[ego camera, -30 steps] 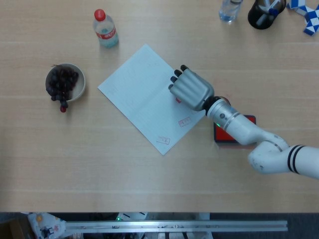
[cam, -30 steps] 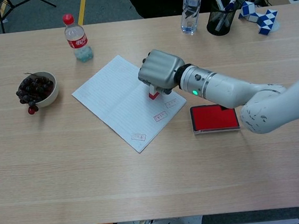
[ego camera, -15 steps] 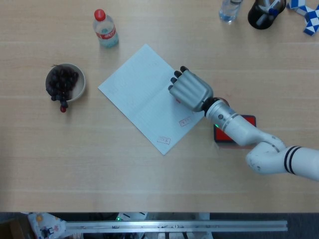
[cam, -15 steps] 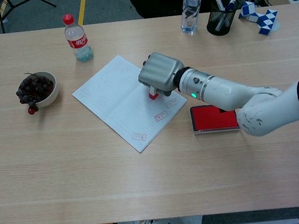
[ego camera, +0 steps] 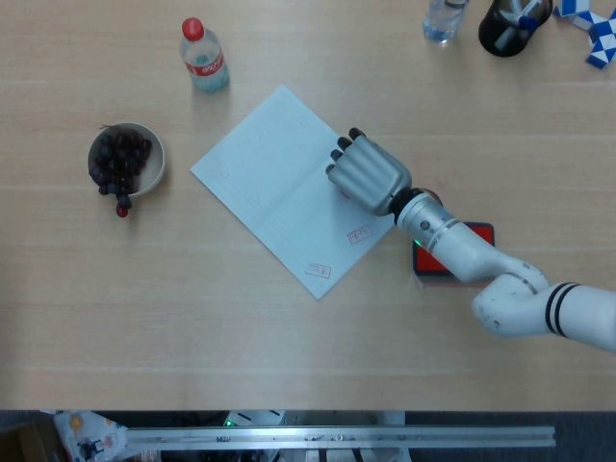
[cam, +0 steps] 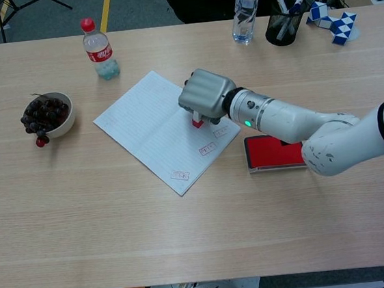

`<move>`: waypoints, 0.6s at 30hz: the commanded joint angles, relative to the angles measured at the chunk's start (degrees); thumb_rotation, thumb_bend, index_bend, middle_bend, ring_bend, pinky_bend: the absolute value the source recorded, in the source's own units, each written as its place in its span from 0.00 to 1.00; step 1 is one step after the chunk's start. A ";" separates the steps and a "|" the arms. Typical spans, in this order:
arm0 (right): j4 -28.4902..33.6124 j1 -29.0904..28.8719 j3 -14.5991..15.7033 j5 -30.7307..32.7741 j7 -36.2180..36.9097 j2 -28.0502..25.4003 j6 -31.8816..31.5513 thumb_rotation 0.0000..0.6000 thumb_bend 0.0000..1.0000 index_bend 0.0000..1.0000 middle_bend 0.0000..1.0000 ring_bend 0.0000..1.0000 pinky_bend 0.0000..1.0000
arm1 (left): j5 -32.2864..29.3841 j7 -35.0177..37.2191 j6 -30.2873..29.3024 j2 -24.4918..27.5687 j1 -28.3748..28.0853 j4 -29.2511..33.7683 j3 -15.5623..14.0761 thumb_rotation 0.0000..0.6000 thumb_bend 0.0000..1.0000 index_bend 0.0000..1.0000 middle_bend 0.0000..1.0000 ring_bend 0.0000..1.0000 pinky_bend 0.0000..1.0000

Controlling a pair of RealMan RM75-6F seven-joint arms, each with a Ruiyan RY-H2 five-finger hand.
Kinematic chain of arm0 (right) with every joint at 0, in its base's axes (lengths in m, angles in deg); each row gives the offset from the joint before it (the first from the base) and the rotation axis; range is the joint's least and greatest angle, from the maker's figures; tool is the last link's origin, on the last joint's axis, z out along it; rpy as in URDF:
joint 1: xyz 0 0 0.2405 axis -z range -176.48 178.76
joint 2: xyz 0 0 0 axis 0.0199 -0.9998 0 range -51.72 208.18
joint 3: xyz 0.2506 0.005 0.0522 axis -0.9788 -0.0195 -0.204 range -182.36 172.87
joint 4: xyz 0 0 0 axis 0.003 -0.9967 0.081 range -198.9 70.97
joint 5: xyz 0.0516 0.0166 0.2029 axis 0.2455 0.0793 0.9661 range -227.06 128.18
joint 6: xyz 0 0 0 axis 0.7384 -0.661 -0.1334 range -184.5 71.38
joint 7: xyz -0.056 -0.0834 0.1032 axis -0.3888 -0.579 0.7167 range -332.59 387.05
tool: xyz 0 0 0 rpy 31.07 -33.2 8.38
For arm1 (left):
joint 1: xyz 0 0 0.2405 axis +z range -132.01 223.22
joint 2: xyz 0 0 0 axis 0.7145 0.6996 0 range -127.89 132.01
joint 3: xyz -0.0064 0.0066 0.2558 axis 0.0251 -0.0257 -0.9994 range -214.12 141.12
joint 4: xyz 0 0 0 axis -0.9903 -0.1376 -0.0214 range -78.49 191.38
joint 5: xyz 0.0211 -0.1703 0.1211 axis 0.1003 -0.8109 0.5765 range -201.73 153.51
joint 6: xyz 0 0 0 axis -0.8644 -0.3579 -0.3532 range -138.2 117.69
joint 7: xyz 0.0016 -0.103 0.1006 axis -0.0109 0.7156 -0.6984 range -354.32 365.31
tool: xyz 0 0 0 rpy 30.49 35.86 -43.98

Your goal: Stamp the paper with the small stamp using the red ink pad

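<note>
- Chest view shows your right hand [cam: 206, 99] grasping the small stamp [cam: 196, 121], its base down on the paper [cam: 145, 125].
- Three red marks already sit on the sheet, so this press looks like another impression.
- Red ink pad [cam: 272, 153] lies just beside the paper, under your forearm.
- Left hand isn't visible.

lab | tripod legs [cam: 26, 4], yellow floor tape [cam: 105, 12]

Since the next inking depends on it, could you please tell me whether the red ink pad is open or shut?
Open: the red ink pad shows its bare red surface facing up in the chest view, with no lid over it.
</note>
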 commanded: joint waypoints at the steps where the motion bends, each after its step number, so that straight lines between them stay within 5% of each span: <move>1: -0.14 -0.03 -0.04 0.07 -0.04 0.10 0.03 1.00 0.36 0.70 0.46 0.32 0.34 | -0.05 0.02 0.04 -0.02 0.02 -0.05 0.00 1.00 0.22 0.15 0.11 0.15 0.14; 18: -0.89 -0.10 -0.08 0.55 -0.23 0.77 0.41 1.00 0.36 0.70 0.46 0.32 0.34 | -0.27 0.28 0.08 -0.01 0.13 -0.34 0.08 1.00 0.22 0.14 0.11 0.15 0.14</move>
